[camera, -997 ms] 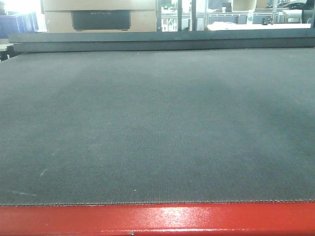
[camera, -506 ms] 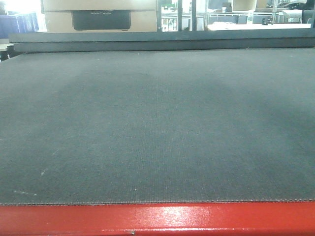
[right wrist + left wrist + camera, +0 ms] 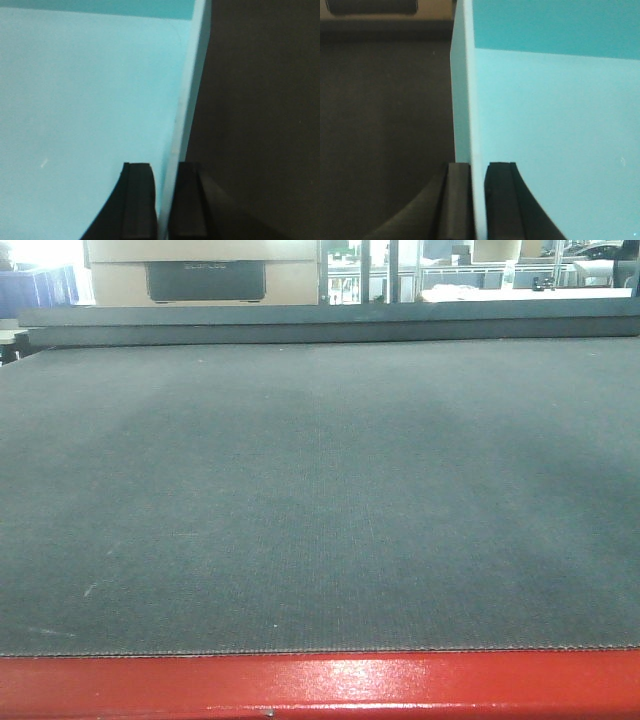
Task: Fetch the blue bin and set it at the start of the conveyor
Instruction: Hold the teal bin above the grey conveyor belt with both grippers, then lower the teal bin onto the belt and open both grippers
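The blue bin fills the right of the left wrist view, pale cyan and smooth inside. My left gripper is shut on its left wall, one finger inside, one outside. In the right wrist view the blue bin fills the left, and my right gripper is shut on its right wall the same way. The dark belt of the conveyor start lies beneath, seen beside the bin in both wrist views. Its red front strip runs along the bottom of the front view. Neither bin nor grippers show in the front view.
A raised dark rail crosses the far end of the belt. Behind it stand a cardboard box with a dark panel, glass partitions and tables.
The front view has barely shifted; the belt and background look the same.
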Robot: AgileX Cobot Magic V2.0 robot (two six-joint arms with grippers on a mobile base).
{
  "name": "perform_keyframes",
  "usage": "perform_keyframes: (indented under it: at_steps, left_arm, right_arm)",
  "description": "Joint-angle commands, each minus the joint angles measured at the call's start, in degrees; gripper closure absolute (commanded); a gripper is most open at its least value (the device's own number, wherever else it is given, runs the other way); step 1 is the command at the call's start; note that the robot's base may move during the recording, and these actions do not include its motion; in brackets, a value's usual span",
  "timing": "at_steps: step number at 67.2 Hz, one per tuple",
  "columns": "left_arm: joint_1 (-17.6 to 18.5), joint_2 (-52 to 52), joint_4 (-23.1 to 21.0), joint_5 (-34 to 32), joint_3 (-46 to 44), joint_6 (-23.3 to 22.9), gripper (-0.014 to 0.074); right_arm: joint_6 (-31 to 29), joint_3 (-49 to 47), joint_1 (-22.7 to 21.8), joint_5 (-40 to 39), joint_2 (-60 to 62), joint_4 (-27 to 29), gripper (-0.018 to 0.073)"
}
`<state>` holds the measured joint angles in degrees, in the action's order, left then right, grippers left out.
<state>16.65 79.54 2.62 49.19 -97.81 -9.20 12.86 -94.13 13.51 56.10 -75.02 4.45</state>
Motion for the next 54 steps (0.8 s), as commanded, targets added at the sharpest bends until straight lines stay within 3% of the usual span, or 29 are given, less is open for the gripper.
perform_keyframes:
  at_steps: [1, 12, 34, 48, 54]
  left_arm:
    - [-0.9, -1.1, 2.1, 4.6, 2.2, -0.3, 0.0707]
    - [-0.9, -1.1, 0.1, 1.8, 14.2, -0.3, 0.0707]
    - [-0.9, -0.4, -1.0, -21.5, 37.7, -0.3, 0.0707]
    - [-0.9, 3.9, -0.9, -25.3, 41.0, -0.3, 0.0707]
    - [-0.9, 5.4, -0.9, -25.5, 41.0, -0.3, 0.0705]
  right_arm:
    - [-1.6, 0.5, -0.8, 2.3, 0.5, -4.4, 0.0713]
    - [-1.6, 7.9, -0.8, 0.7, 0.1, -4.4, 0.0713]
    - [-1.6, 28.6, -0.8, -17.8, -3.9, -4.4, 0.0713]
    - [-1.6, 30.3, -0.8, -21.5, -10.5, -4.4, 0.0706]
    - [-1.6, 30.3, -0.8, -21.9, -12.3, -4.4, 0.0646]
